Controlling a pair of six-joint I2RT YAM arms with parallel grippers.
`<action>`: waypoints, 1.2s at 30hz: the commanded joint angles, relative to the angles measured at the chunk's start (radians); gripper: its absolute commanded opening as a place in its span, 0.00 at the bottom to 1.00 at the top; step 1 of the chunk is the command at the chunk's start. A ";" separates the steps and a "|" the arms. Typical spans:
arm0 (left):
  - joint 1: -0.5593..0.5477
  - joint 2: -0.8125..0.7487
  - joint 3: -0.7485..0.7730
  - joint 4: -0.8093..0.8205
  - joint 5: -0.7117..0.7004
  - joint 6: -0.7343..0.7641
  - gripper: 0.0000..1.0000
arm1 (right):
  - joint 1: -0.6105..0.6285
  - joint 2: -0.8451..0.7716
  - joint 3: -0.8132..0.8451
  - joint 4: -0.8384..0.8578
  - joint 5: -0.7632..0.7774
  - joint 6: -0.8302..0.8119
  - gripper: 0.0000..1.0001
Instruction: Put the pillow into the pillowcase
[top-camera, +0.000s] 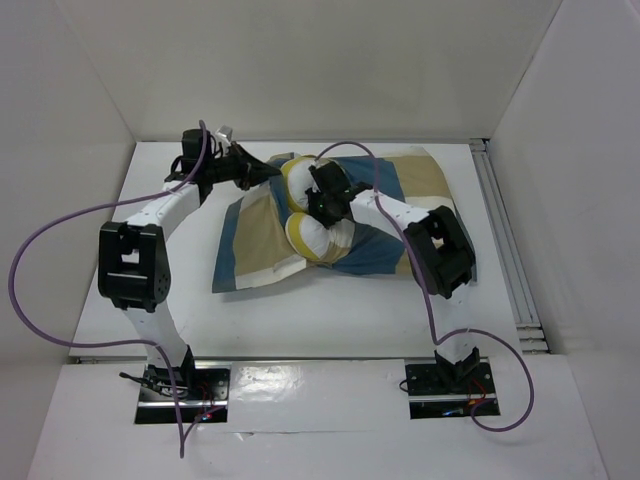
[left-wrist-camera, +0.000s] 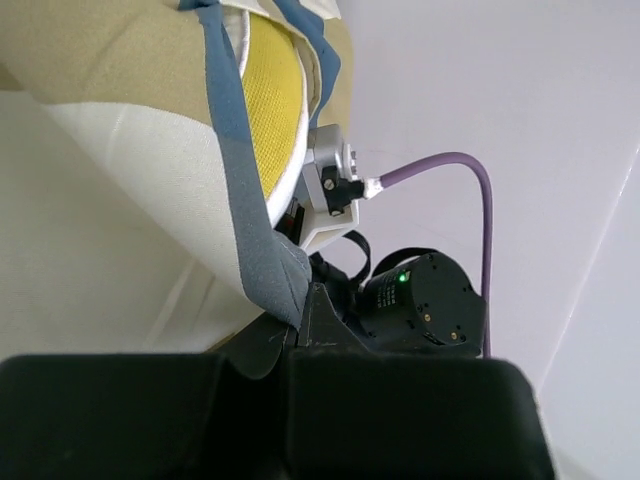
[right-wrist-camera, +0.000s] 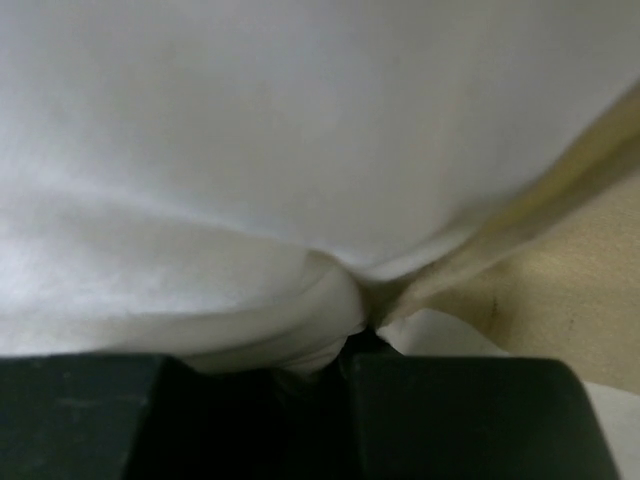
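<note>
The pillow (top-camera: 318, 240) is bunched into a lump, so a hard push could drag the pillowcase (top-camera: 255, 245) across the worktop (top-camera: 300, 320). It could also pull the blue hem out of the left tool (left-wrist-camera: 288, 345), clamped on it at the pillow's ten o'clock. The right tool (right-wrist-camera: 350, 345) pinches only a thin fold of white pillow cloth, which may slip. The pillow sits mid-worktop on the pillowcase, crumpled, yellow piping showing; how far inside, I cannot tell.
</note>
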 joint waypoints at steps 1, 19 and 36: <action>0.104 -0.096 0.166 0.454 0.000 -0.136 0.00 | 0.000 0.166 -0.156 -0.456 0.190 -0.080 0.00; 0.060 -0.073 0.049 0.187 0.207 0.139 0.00 | 0.009 -0.133 0.158 -0.558 0.179 -0.029 0.67; 0.041 -0.022 0.082 0.063 0.208 0.252 0.00 | 0.009 -0.195 0.409 -0.451 0.029 0.011 0.99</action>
